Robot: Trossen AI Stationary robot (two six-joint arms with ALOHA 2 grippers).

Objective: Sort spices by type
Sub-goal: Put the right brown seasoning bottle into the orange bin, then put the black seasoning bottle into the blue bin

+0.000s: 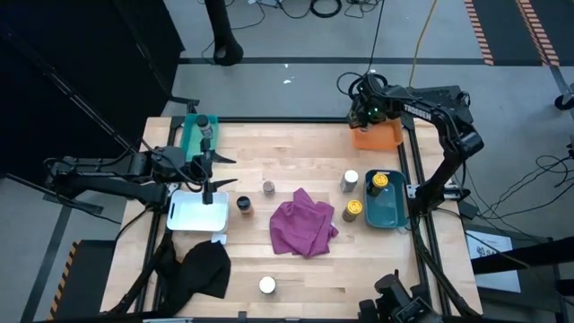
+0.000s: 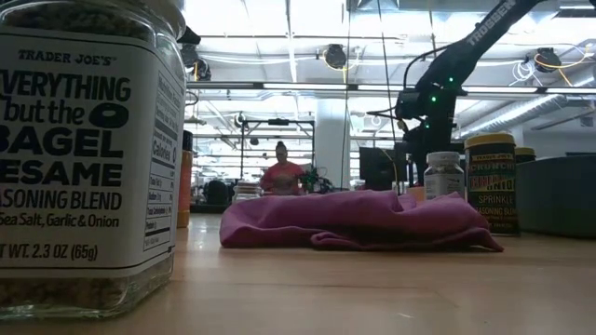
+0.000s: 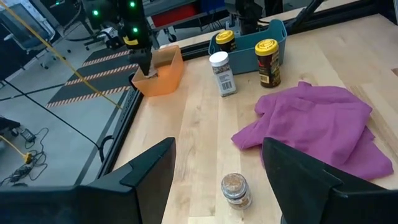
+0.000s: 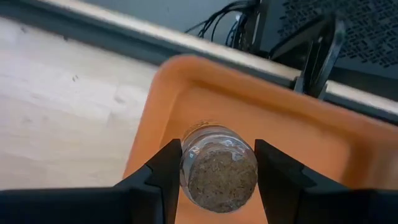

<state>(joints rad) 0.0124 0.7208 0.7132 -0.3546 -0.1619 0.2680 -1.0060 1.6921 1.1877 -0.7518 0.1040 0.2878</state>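
Spice jars counted: eight.
Right gripper [image 4: 217, 171] clamps one jar [image 4: 217, 171] over orange tray [image 4: 323, 143]; left gripper [image 3: 217, 171] stands open, empty; seven others rest.

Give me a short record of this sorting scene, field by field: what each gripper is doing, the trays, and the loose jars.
right gripper: shut on a brownish spice jar, over the orange tray
left gripper: open, empty, above the table, by the white tray
teal tray: holds a yellow-lidded jar
loose jars: several around the magenta cloth
green tray: contents unclear
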